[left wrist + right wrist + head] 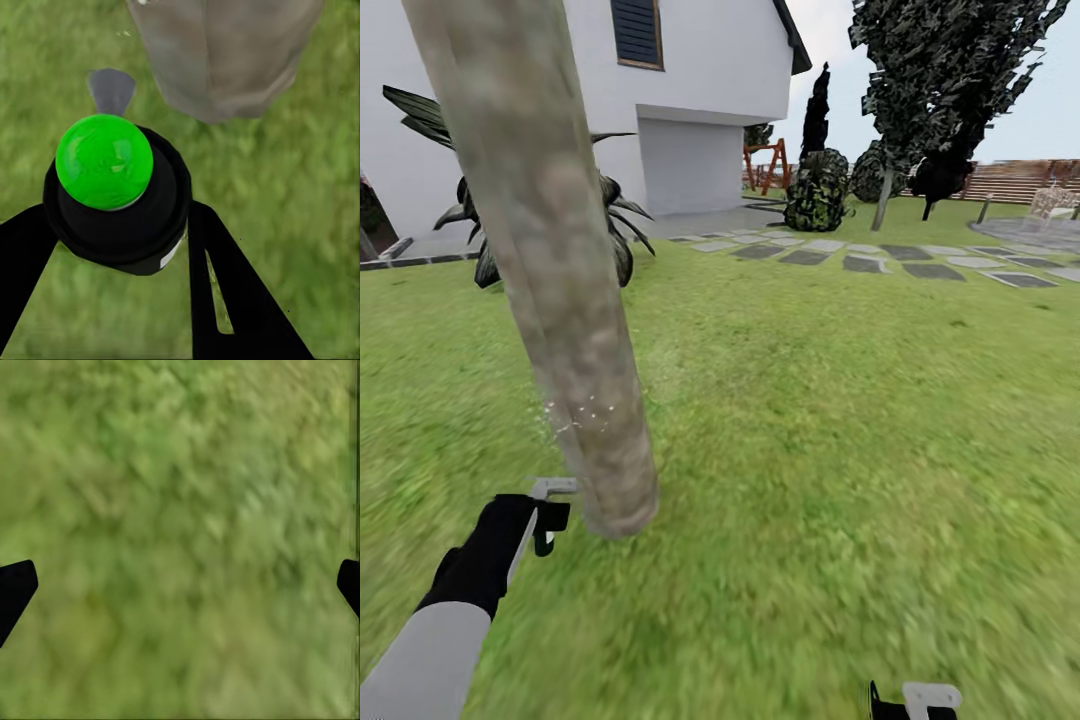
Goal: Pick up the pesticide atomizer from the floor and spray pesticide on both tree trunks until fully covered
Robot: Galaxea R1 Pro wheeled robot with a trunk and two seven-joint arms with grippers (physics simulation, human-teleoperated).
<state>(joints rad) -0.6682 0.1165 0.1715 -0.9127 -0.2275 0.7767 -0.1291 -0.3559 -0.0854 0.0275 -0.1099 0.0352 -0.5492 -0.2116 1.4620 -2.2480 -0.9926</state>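
A thick mottled grey-tan tree trunk (550, 260) leans across the near left of the head view, its base (225, 60) standing in the grass. My left gripper (543, 518) is just beside that base, shut on the pesticide atomizer (105, 161), a black bottle with a round green top and a grey nozzle (554, 487) aimed at the trunk. Fine white specks of pesticide (575, 415) sit on the lower trunk. A second tree (883, 195) with dark green jagged foliage stands far off at the right. My right gripper (915, 700) hangs low over the lawn, open (180, 585).
Green lawn (810, 420) spreads ahead and to the right. A stepping-stone path (880, 260) crosses farther back. A white house (690, 90) and a spiky dark plant (615, 225) stand behind the trunk. A brown slat fence (1020, 180) closes the far right.
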